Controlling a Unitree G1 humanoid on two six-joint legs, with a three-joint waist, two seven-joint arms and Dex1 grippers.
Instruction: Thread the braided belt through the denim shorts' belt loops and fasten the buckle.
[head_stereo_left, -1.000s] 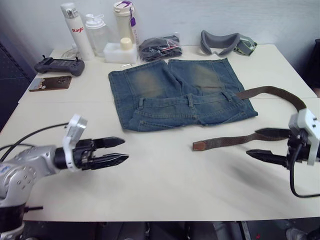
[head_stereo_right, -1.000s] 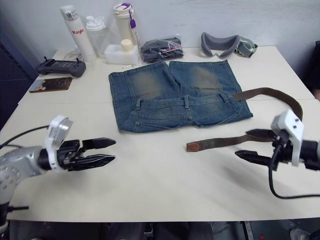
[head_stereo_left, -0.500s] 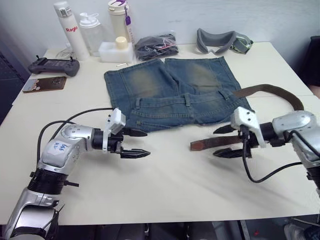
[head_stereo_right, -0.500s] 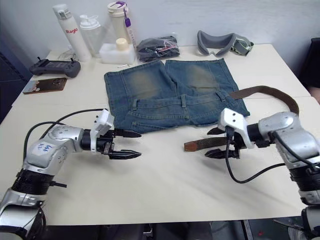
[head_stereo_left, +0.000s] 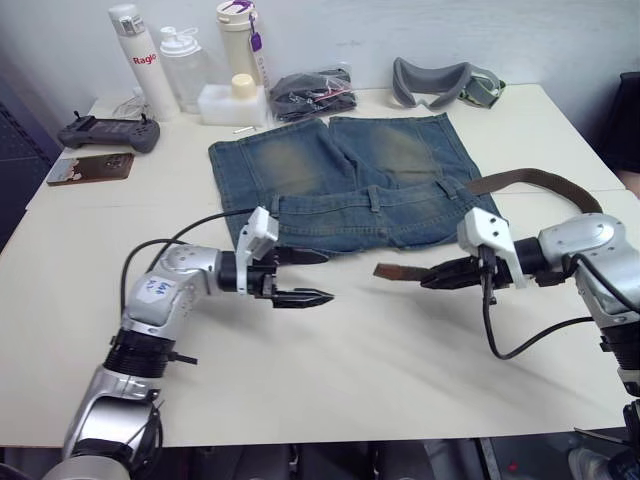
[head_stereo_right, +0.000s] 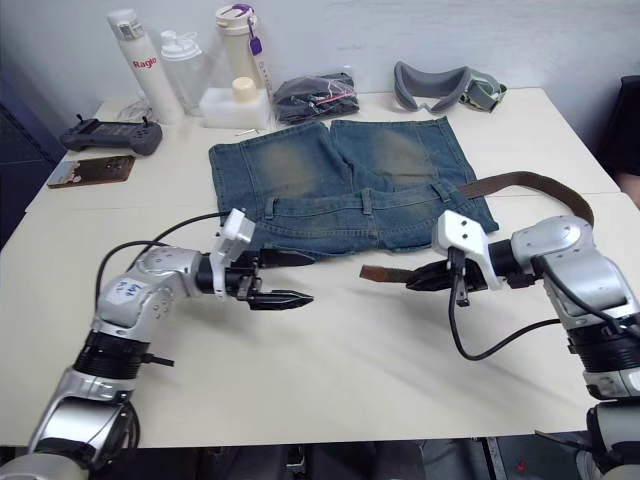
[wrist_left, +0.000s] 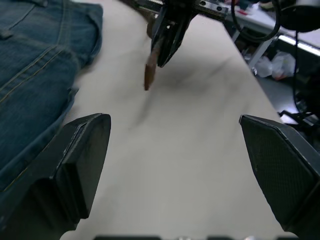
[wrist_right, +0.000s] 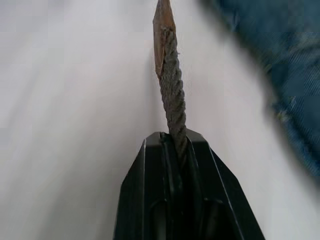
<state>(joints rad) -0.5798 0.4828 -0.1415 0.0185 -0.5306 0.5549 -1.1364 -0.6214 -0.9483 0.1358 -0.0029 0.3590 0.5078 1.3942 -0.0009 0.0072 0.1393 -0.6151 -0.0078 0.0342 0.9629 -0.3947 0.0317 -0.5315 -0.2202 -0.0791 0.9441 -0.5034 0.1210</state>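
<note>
Belt (head_stereo_left: 530, 181): olive-brown braided strap, reddish leather tip (head_stereo_left: 388, 271). It runs from the shorts' right waist corner, arcs out over the bare surface (head_stereo_left: 380, 360) and comes back toward the middle. The tip end is lifted just off the surface, just short of the shorts' near edge. Buckle end not made out; it seems to lie at or under the waistband corner.

Handling, as judged: light, limp along its length, so it sags and twists if held far from the end. The leather tip is stiffer and is the part to feed. Best hold is on the braid close behind the tip, leaving a short lead-in free.

Right gripper (head_stereo_left: 432, 279): pressed together on the braid a little behind the tip; the right wrist view shows the strap (wrist_right: 172, 95) running out from between the fingers.

Shorts (head_stereo_left: 345, 180): faded blue denim, flat, waistband toward the robot, legs pointing away. Soft, likely to bunch when pushed. Loops (head_stereo_left: 377, 200): short denim strips along the waistband, lying flat, none yet threaded on the near side.

Left gripper (head_stereo_left: 317, 277): spread, empty, hovering at the shorts' near left edge, fingers pointed toward the tip.

Beyond: bottles (head_stereo_left: 133, 45), black bundle (head_stereo_left: 318, 92), grey goggles (head_stereo_left: 440, 82), controller (head_stereo_left: 102, 131), phone (head_stereo_left: 88, 166).
</note>
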